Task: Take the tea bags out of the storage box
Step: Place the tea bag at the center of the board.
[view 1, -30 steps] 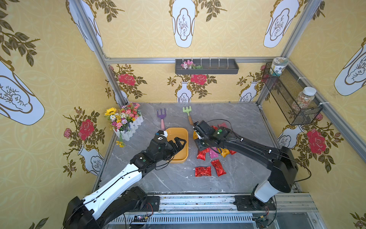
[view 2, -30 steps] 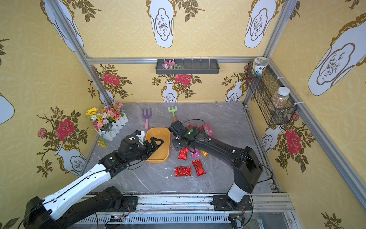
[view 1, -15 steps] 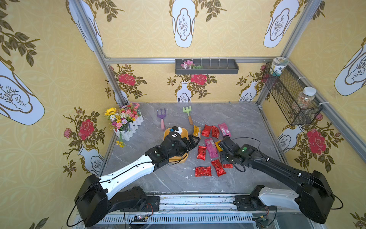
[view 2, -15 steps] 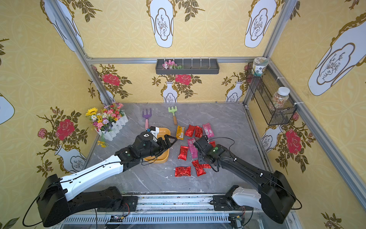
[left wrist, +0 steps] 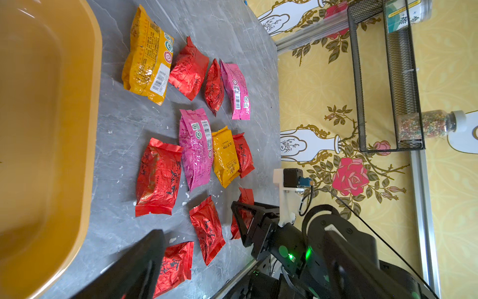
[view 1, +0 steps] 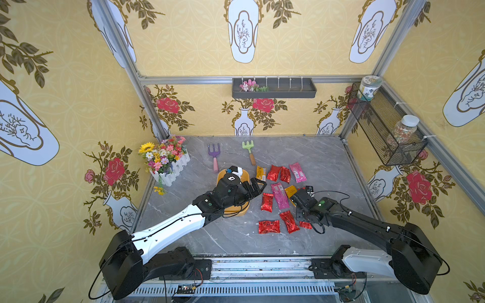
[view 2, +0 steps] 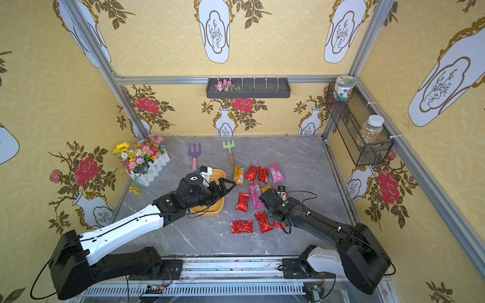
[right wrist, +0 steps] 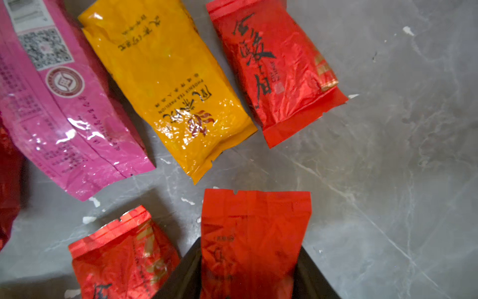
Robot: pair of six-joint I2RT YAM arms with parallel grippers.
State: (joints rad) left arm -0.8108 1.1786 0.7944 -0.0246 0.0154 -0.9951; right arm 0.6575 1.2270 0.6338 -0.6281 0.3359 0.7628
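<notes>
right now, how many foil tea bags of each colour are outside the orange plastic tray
crinkly red foil tea bags: 7 (one sits between the fingers of the right gripper)
longer pink foil tea bags: 2
yellow-orange foil tea bags: 2
total: 11

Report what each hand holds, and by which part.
Left hand open, empty. Right hand has a crinkly red foil sachet between its fingers, at one end; whether clamped or loose cannot be told.
</notes>
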